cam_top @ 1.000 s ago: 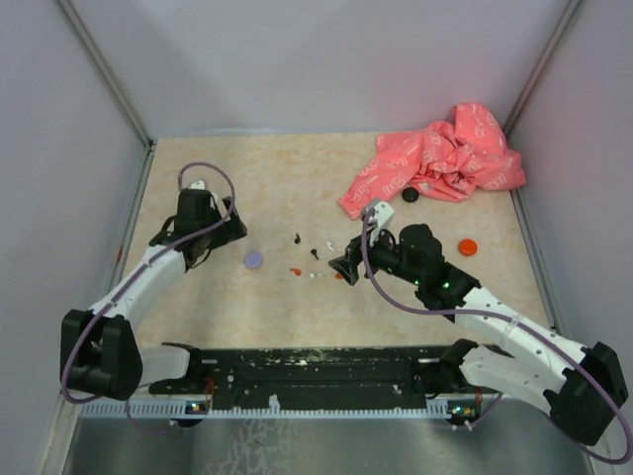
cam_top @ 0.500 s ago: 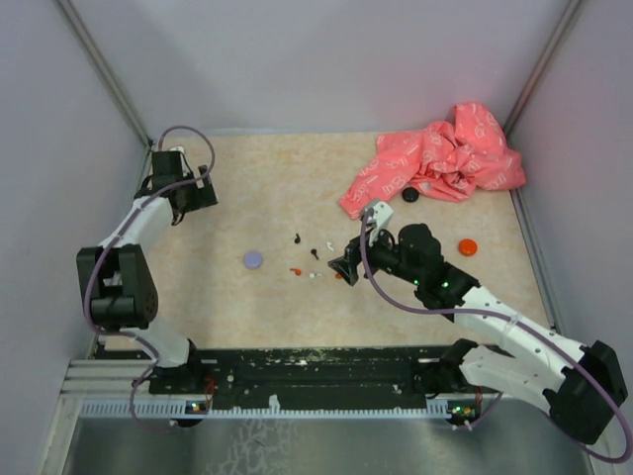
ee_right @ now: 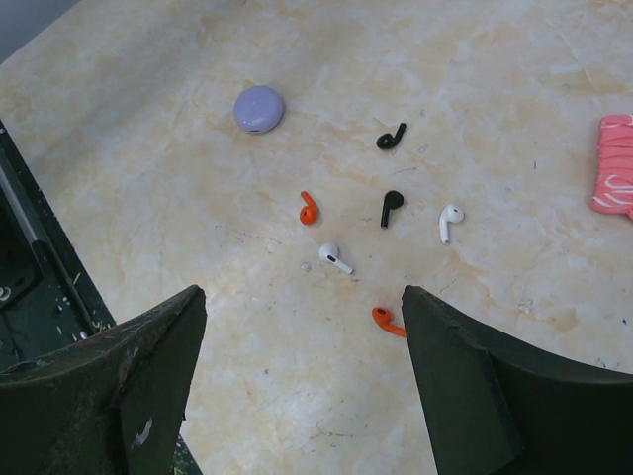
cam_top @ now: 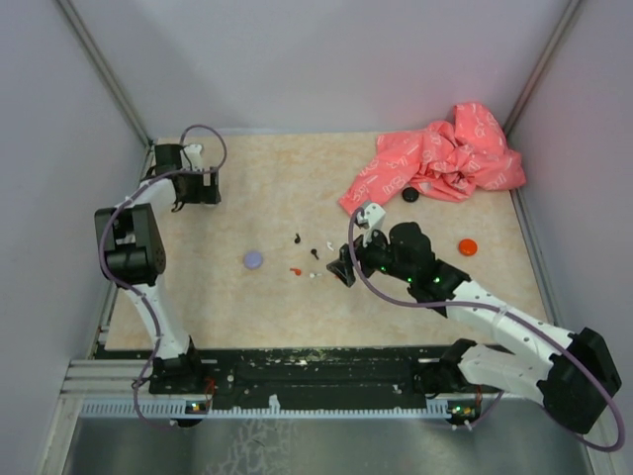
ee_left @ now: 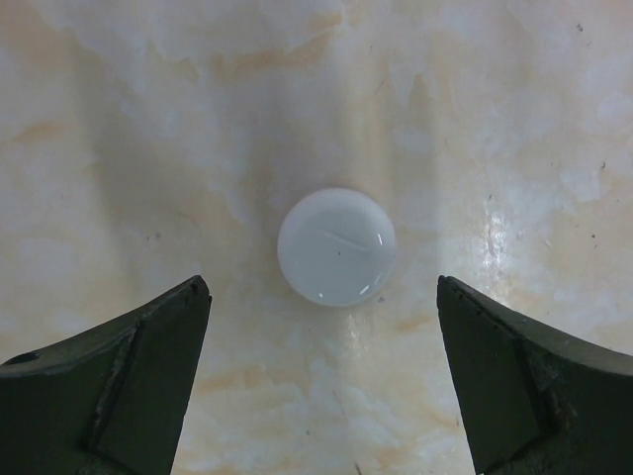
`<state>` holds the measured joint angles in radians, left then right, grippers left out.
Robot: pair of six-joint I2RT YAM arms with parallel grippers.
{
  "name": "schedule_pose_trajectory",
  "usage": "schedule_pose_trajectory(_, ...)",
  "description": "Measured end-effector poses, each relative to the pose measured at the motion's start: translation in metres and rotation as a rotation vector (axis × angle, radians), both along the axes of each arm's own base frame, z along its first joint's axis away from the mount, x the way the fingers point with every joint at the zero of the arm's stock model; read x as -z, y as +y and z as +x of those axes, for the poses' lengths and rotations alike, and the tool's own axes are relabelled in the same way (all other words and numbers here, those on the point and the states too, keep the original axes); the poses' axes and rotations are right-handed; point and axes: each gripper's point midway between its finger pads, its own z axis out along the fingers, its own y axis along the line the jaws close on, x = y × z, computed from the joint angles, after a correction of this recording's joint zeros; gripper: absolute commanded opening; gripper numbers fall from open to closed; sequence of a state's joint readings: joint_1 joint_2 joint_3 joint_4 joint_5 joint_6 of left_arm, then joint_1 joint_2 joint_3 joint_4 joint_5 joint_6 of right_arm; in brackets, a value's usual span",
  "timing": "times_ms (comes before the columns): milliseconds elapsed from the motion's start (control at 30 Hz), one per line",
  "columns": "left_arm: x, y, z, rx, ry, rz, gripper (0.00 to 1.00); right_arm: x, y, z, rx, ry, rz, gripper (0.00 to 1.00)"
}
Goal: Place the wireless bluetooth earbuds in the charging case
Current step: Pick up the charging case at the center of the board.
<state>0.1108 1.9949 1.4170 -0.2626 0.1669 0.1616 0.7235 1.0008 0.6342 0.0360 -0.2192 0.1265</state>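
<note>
Left end effector (ee_left: 321, 289) over glossy disc (ee_left: 336, 247)

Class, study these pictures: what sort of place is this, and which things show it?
Probably a robot test cell, not a home: two white arms bolted to a black rail, plain grey walls boxing in the table, earbuds scattered on it.

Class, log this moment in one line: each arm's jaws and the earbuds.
left arm: jaws open over white disc | right arm: jaws open near earbuds | earbuds: six loose on table
</note>
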Motion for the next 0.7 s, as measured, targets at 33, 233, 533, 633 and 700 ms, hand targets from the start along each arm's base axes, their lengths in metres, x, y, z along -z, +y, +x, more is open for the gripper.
schedule_pose_trajectory(33, 0.003, 0.000, 0.003, 0.022, 0.000, 0.009, 1.00, 0.001, 0.000, 0.000, 0.000, 0.001, -0.003, 0.80)
schedule_pose_trajectory(233, 0.020, 0.003, 0.012, 0.116, 0.014, 0.063, 0.91, 0.006, 0.001, 0.001, -0.002, 0.012, -0.014, 0.80)
schedule_pose_trajectory(533, 0.027, -0.006, 0.022, 0.234, 0.003, 0.065, 0.66, 0.013, 0.001, 0.001, -0.005, 0.030, -0.030, 0.80)
schedule_pose_trajectory(633, 0.026, -0.010, 0.023, 0.258, -0.001, 0.050, 0.59, 0.016, 0.001, 0.001, -0.005, 0.036, -0.035, 0.80)
schedule_pose_trajectory(700, 0.026, -0.013, 0.023, 0.267, -0.001, 0.039, 0.57, 0.016, 0.001, 0.001, -0.004, 0.038, -0.036, 0.80)
